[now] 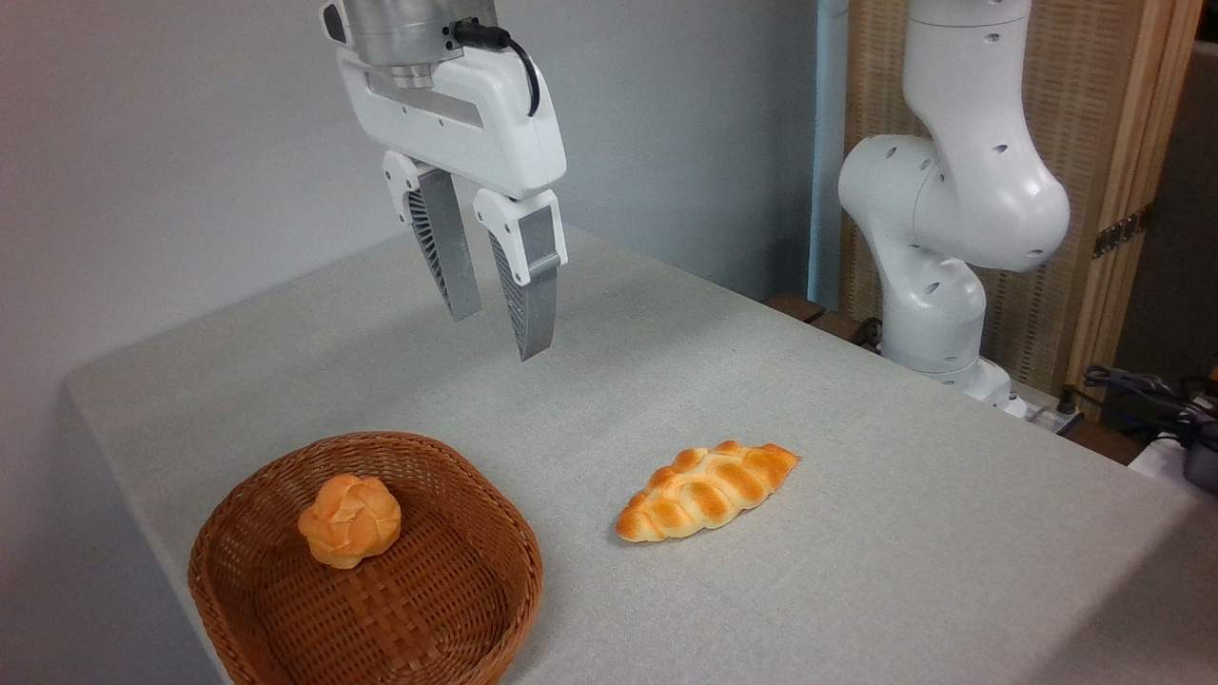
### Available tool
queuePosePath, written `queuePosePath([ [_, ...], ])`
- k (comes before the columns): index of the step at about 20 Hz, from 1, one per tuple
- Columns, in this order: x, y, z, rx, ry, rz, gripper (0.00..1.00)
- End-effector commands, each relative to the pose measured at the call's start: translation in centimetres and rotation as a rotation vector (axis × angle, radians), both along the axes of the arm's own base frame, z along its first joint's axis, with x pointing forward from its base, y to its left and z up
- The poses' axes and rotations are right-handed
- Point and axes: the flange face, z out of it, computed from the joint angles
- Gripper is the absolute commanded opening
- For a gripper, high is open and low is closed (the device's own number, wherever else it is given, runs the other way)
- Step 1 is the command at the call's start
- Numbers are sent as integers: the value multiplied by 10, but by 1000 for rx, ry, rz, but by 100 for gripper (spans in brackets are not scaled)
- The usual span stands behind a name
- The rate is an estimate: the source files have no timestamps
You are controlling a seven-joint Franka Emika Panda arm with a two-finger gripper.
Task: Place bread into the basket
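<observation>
Bread (707,490), the braided loaf, lies on the grey table (856,571), just to the right of the wicker basket (447,609). A small knotted bun (349,520) sits inside the basket. My pincer (500,333) hangs high above, fingers wide apart, holding nothing.
</observation>
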Motion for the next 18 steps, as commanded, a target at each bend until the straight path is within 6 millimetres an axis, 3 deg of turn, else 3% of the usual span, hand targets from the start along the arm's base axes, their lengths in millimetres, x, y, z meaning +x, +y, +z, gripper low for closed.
queuePosePath([
  [1,-4,5,0,2,13,-16,100],
  [7,-50,16,-23,10,64,-2,100],
  [11,-80,27,-47,3,-20,-21,100],
  [14,-110,46,-84,-15,14,-56,100],
  [18,-122,49,-124,5,60,-96,100],
])
